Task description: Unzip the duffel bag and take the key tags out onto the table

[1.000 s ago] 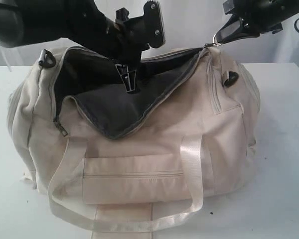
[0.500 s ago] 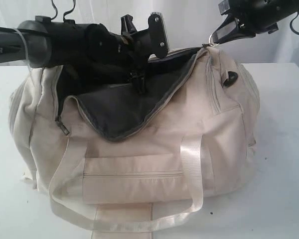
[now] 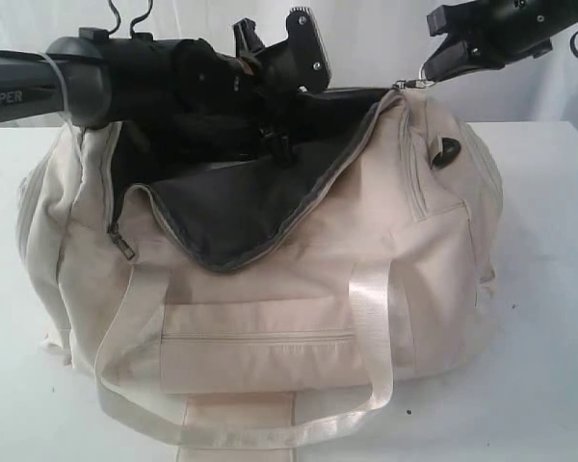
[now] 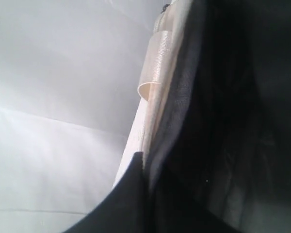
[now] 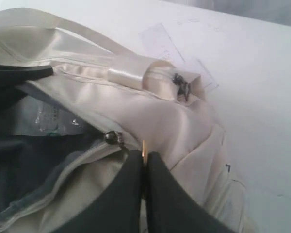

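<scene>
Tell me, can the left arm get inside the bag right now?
Probably yes. The bag is unzipped, its flap folded down, and the left gripper sits in the dark opening. The right gripper pinches the zip pull at one end.

Duffel bag (image 3: 299, 279) is lying in the middle of the table (image 3: 549, 289), its strap (image 3: 371, 308) trailing on the tabletop in front. Left gripper (image 3: 275, 149) is sitting inside the bag's open top, its arm lying across the bag's left end. Right gripper (image 3: 433, 67) is hanging above the bag's right end, touching the zipper pull (image 3: 411, 84).
</scene>
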Robot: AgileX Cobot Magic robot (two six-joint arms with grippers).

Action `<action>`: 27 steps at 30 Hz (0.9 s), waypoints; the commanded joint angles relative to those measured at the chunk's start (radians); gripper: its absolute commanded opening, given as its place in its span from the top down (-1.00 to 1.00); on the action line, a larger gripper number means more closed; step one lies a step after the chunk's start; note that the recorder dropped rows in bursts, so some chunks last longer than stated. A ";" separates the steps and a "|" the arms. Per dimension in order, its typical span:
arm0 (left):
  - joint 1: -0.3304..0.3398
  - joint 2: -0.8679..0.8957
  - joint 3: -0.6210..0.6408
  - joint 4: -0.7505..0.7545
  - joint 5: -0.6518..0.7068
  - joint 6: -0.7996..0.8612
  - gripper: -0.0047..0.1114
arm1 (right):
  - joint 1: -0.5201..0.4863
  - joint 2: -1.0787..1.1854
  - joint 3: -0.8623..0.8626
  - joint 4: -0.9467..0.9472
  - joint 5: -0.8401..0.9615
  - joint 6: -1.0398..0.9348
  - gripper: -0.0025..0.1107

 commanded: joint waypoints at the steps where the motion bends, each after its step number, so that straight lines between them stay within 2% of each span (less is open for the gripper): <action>1: 0.007 -0.006 -0.010 -0.019 -0.004 -0.037 0.92 | -0.002 0.016 0.012 -0.101 -0.026 0.047 0.96; 5: 0.030 -0.006 -0.010 -0.019 -0.004 -0.093 0.92 | -0.002 0.018 0.039 -0.179 -0.044 0.086 0.96; 15: 0.066 -0.011 -0.010 -0.019 0.005 -0.094 0.92 | -0.002 0.018 0.050 -0.365 -0.041 0.214 0.96; 23: 0.096 -0.019 -0.010 -0.026 0.019 -0.094 0.92 | -0.002 0.016 0.050 -0.367 0.003 0.216 0.96; 25: 0.096 -0.019 -0.010 -0.033 0.025 -0.094 0.92 | -0.002 0.016 0.050 -0.322 -0.010 0.204 0.96; 27: 0.091 -0.022 -0.010 -0.032 0.012 -0.094 0.92 | -0.002 0.016 0.050 -0.199 -0.019 0.114 0.96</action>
